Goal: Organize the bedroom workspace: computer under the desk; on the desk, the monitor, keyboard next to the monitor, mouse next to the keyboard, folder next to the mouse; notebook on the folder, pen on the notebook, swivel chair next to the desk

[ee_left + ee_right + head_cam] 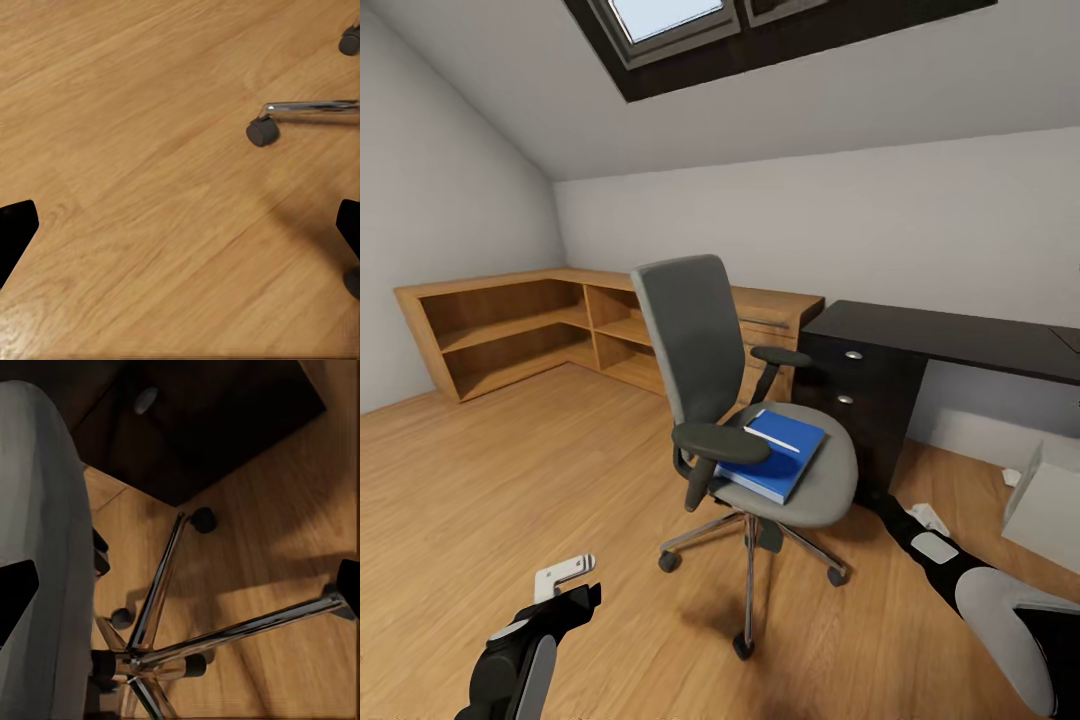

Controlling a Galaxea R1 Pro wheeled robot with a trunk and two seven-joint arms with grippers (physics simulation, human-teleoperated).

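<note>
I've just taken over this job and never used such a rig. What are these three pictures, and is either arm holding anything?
It is a wheeled robot with two arms. The head camera looks over both arms at a grey swivel chair carrying a blue folder with a white pen on top, beside a black desk. Each wrist camera looks along its own gripper: the left gripper over the wooden floor, the right gripper over the chair's chrome base. Both are open, holding nothing.

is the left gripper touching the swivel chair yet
Apart. In the head view, bare floor separates the left gripper from the swivel chair and its nearest caster.
</note>
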